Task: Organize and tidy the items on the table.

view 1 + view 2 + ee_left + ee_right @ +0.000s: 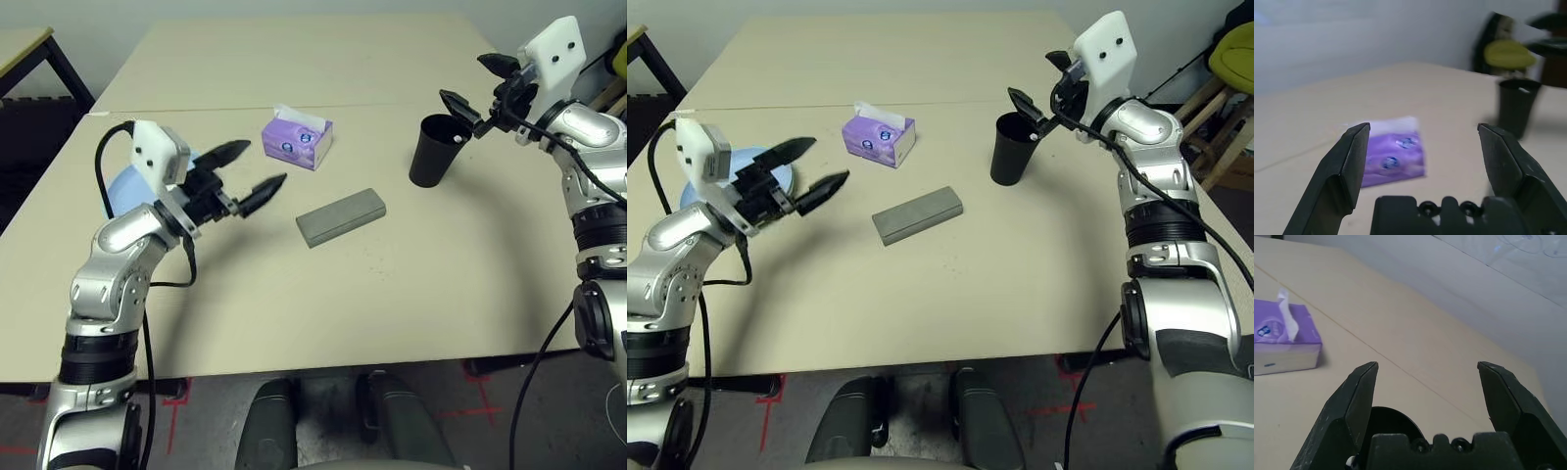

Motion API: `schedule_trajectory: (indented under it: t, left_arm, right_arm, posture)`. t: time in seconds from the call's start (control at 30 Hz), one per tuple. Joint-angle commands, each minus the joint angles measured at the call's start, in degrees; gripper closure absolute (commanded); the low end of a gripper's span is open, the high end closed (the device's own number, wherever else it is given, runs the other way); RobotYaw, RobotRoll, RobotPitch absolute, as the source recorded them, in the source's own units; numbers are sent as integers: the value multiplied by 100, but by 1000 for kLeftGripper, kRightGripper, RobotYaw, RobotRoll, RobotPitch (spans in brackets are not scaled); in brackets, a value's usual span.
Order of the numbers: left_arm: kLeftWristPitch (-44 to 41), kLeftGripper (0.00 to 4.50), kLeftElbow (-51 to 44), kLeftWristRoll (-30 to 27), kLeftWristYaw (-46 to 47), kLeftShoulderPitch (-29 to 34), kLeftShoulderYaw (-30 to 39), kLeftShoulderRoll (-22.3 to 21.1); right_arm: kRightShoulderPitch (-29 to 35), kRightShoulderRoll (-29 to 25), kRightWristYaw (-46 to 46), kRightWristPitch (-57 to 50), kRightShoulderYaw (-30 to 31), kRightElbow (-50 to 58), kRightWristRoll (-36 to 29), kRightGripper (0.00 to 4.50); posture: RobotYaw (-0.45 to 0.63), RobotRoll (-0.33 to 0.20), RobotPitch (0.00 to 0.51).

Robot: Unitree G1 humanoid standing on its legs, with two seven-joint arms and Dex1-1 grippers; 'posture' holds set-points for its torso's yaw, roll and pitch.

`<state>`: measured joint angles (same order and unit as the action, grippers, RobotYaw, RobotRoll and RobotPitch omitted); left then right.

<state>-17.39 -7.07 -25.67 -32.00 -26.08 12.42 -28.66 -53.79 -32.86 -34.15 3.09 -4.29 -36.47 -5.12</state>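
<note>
No writing is readable on the purple tissue box (pixel 297 138), only blue round marks. Both grippers, left (pixel 249 175) and right (pixel 471 83), stand spread, empty, the right above the tumbler (pixel 434 149).

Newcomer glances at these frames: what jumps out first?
The purple tissue box at mid-table, with the grey glasses case lying nearer the robot. The open right gripper hangs above the black tumbler; the open left gripper points toward the box.

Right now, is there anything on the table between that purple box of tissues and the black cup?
No. In the left eye view, the table between the purple tissue box and the black tumbler is bare. The grey glasses case lies nearer the robot, off that line.
</note>
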Motion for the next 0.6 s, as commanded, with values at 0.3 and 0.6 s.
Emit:
schedule_trajectory:
  t: [0.3, 0.6]
  left_arm:
    - [1014, 0, 329, 1196, 1841, 262, 462, 461]
    - [889, 0, -109, 1278, 2235, 1114, 564, 651]
  right_arm:
    - [558, 224, 1990, -168, -640, 17, 135, 41]
    - [1346, 661, 2344, -532, -1119, 378, -404, 41]
  posture:
    - [63, 0, 72]
    - [78, 0, 79]
